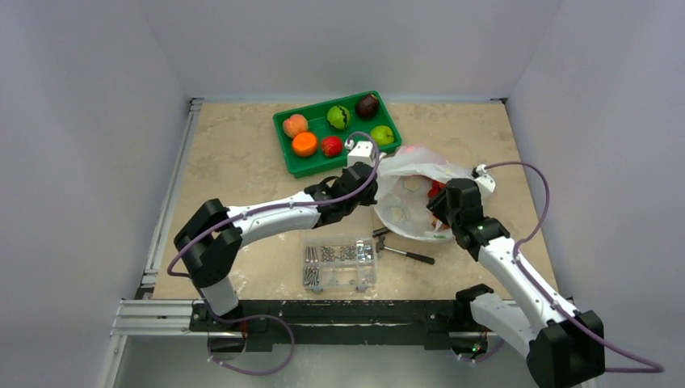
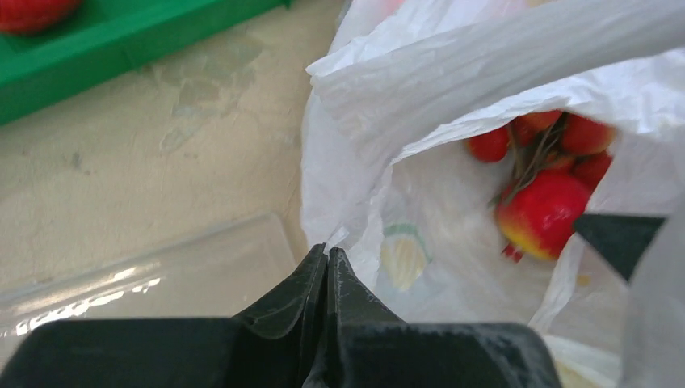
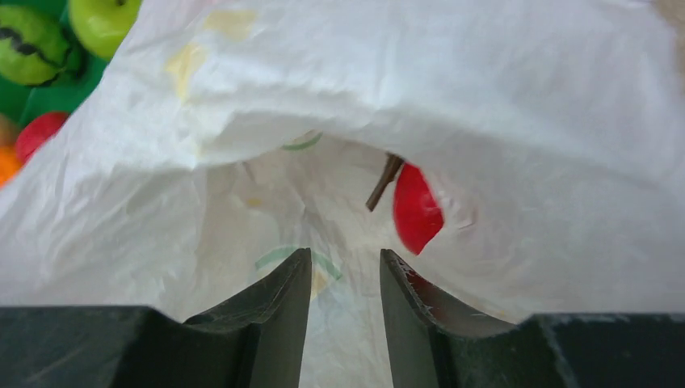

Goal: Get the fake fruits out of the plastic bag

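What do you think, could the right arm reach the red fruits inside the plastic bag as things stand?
Probably yes. The left gripper pinches the rim of the plastic bag, so its mouth gapes, and the open right gripper sits at that mouth with a red fruit ahead, unobstructed.

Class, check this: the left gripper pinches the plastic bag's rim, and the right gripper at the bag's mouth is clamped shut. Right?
No. The left gripper does pinch the plastic bag at its rim, but the right gripper at the mouth is open, fingers apart: the right wrist view shows it.
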Controlling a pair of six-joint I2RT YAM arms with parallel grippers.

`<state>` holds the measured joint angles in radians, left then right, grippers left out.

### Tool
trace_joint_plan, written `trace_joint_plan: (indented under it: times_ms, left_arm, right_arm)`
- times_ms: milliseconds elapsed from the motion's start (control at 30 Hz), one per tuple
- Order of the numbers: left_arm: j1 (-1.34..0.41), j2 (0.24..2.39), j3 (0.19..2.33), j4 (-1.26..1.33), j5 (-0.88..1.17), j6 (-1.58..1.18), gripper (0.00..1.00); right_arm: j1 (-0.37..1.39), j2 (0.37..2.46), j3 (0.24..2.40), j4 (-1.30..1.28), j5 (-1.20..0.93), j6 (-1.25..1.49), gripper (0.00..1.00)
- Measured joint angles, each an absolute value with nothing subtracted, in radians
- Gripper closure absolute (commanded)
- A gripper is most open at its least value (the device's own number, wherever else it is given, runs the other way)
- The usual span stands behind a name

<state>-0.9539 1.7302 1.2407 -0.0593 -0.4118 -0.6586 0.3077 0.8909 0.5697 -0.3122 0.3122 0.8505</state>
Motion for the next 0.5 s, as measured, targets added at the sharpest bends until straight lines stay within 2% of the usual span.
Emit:
trace_joint_plan:
  times_ms: [133,300,500]
  left_arm:
    - [-0.958,1.686,1.12,-0.07,-0.386,-0.673,1.0]
    - [-0.961,1.671,1.081,-0.061,-0.332,-0.697,1.0]
    - [-0.963,1.671,1.081,-0.009,-0.255,-0.707,1.0]
  right_arm:
    - [0.307,0.951,0.586,-0.389,0.391,0.949,0.69]
    - [0.299,0.847,0.415,-0.432,0.426,1.132,0.69]
    - [0.248,0.804,0.329,-0.43,0.413,1.158,0.65]
